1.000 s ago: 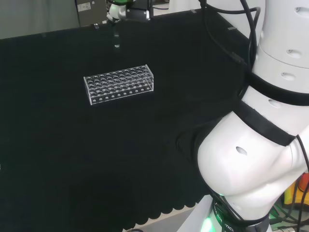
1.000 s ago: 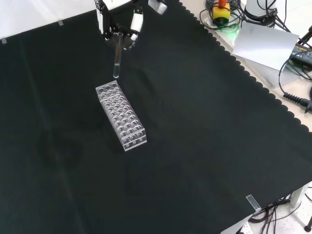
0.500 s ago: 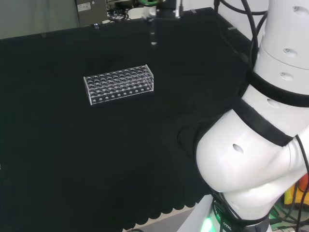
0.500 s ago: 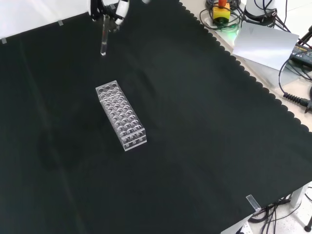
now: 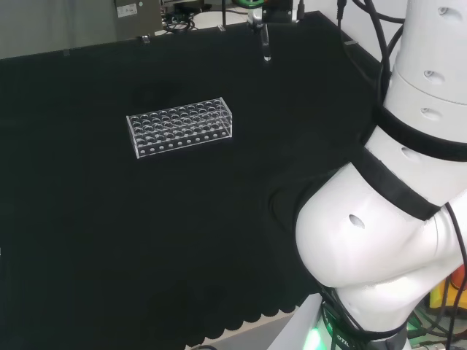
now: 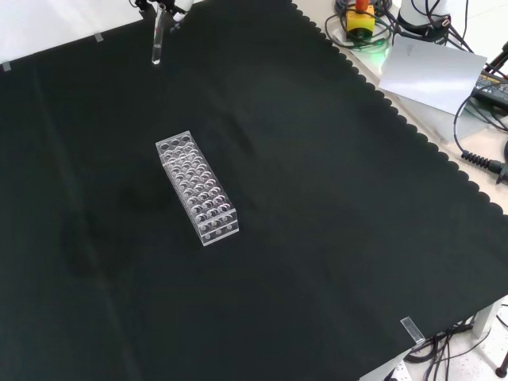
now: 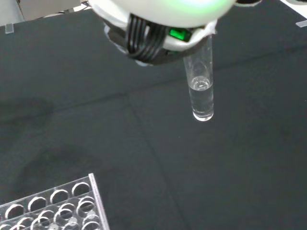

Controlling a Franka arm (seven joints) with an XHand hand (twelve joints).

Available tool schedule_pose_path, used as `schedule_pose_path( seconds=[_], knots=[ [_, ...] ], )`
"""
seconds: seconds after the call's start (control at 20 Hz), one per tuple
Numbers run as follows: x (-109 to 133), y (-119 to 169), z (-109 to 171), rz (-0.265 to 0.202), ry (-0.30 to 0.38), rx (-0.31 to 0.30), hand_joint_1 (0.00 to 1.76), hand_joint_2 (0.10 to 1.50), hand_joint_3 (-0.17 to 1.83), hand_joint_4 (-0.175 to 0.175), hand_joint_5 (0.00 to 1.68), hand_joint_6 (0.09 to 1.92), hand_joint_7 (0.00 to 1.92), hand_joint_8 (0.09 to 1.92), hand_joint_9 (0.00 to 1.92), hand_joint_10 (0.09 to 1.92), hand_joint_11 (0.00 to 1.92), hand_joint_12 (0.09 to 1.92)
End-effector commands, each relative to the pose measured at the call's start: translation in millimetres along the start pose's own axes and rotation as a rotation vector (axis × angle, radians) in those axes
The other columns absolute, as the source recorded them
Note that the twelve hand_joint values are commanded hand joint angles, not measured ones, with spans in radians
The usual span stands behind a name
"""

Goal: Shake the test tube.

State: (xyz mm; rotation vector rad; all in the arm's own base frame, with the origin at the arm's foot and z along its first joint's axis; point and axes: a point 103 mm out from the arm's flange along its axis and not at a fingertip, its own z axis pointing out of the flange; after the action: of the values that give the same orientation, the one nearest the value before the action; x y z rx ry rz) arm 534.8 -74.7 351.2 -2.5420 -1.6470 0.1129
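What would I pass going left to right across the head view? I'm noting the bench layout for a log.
Clear tube rack on the black cloth → test tube held up near the far edge → the arm's own white links at the right.

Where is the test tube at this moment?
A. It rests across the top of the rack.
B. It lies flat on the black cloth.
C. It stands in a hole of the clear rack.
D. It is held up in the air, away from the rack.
D: the test tube hangs upright above the cloth, well apart from the rack; the wrist view shows its bottom free in the air.
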Motion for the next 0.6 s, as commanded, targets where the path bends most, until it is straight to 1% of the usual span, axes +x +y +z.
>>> schedule_pose_path(
  seconds=[0.05, 0.15, 0.4, 0.6],
  knots=[
    [46, -10, 2, -0.084, 0.066, 0.02, 1.22, 0.69, 0.6, -0.175, 1.29, 0.61, 1.67, 0.55, 1.61, 0.69, 1.24, 0.86],
    [66, -15, 2, -0.124, 0.092, 0.03, 1.22, 0.69, 0.6, -0.175, 1.29, 0.61, 1.67, 0.55, 1.61, 0.69, 1.24, 0.86],
    [122, -34, 2, -0.25, 0.135, 0.054, 1.22, 0.69, 0.6, -0.175, 1.29, 0.61, 1.67, 0.55, 1.61, 0.69, 1.24, 0.86],
    [160, -53, 3, -0.343, 0.163, 0.082, 1.22, 0.69, 0.6, -0.175, 1.29, 0.61, 1.67, 0.55, 1.61, 0.69, 1.24, 0.86]
  ],
)
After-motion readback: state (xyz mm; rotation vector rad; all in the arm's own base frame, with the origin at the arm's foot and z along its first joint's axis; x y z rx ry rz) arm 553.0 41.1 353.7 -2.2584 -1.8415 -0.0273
